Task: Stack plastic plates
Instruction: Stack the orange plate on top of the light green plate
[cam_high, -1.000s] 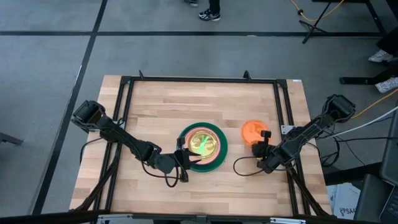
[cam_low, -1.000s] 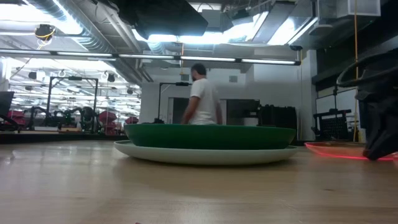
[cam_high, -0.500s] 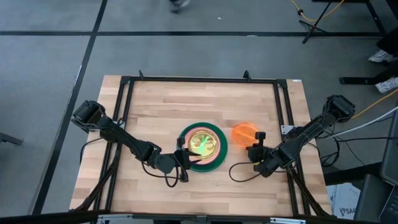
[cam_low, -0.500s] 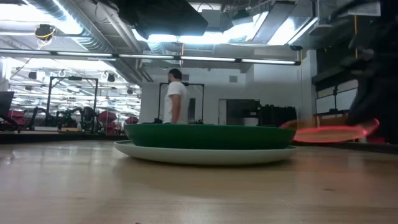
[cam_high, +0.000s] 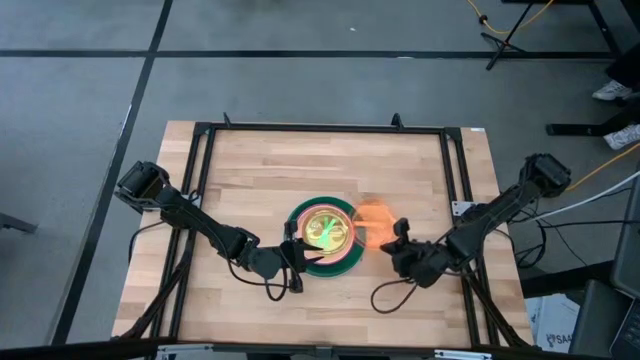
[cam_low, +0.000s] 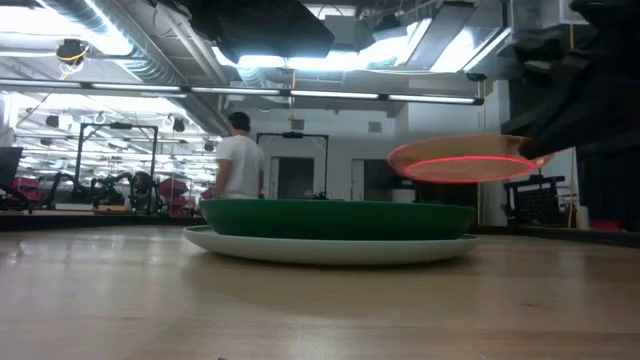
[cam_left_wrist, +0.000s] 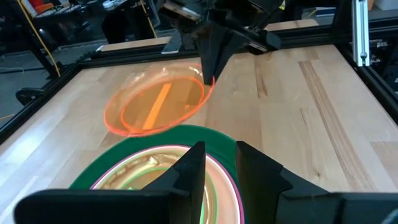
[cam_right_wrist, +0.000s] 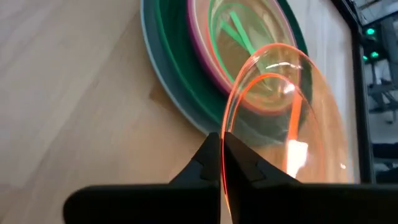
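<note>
A stack of plates (cam_high: 327, 235) sits mid-table: light blue at the bottom, then dark green, magenta and cream-pink, with lime green in the middle. My right gripper (cam_high: 395, 238) is shut on a translucent orange plate (cam_high: 372, 222), which hovers over the stack's right rim. In the low view the orange plate (cam_low: 465, 160) floats above the green plate (cam_low: 335, 218). My left gripper (cam_high: 292, 255) stands at the stack's near-left rim, fingers a little apart (cam_left_wrist: 221, 158); I cannot tell whether it touches the stack. My right gripper (cam_right_wrist: 222, 152) pinches the orange plate's rim (cam_right_wrist: 227, 134) between its two fingers, on the side nearest the table's right edge. The fingers come from the right, slanting down. The plate is lifted clear, roughly level, and reaches out from the fingers toward the stack.
Bare wood lies all around the stack (cam_left_wrist: 323, 93). A black metal frame (cam_high: 455, 170) borders the table. Cables (cam_high: 385, 295) trail from both wrists on the near side. A person (cam_low: 238, 165) walks in the room beyond the table.
My right gripper has moved up and toward the table's left, carrying the orange plate. The plate rested on the table right of the stack a second ago; now it is lifted clear and overlaps the stack's right rim. The person in the room has walked on.
</note>
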